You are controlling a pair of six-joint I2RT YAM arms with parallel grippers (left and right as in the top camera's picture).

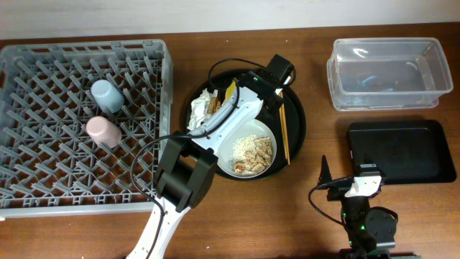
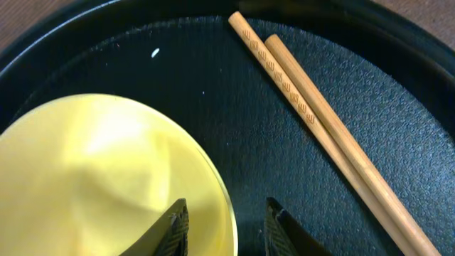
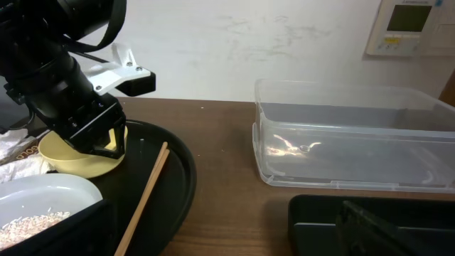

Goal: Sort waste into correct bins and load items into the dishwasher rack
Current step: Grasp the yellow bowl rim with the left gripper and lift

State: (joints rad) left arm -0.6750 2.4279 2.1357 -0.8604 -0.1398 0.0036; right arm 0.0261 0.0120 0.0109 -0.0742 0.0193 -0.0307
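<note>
left gripper (image 2: 226,215) sits partly open straddling the yellow bowl (image 2: 92,178) rim, one finger in, one out, guessing it's lining up a pinch for the dishwasher rack (image 1: 72,49)

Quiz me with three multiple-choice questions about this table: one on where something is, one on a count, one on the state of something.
1. Where do the chopsticks lie? A in the clear tub; B on the round black tray; C on the floor.
2. How many cups are in the grey rack? A none; B one; C two.
3. What state is the white plate in? A carrying food scraps; B wiped bare; C broken in pieces.

Answers:
1 B, they rest on the tray beside the plate.
2 C, a blue cup and a pink cup sit among the pegs.
3 A, rice and fried pieces lie on it.
</note>
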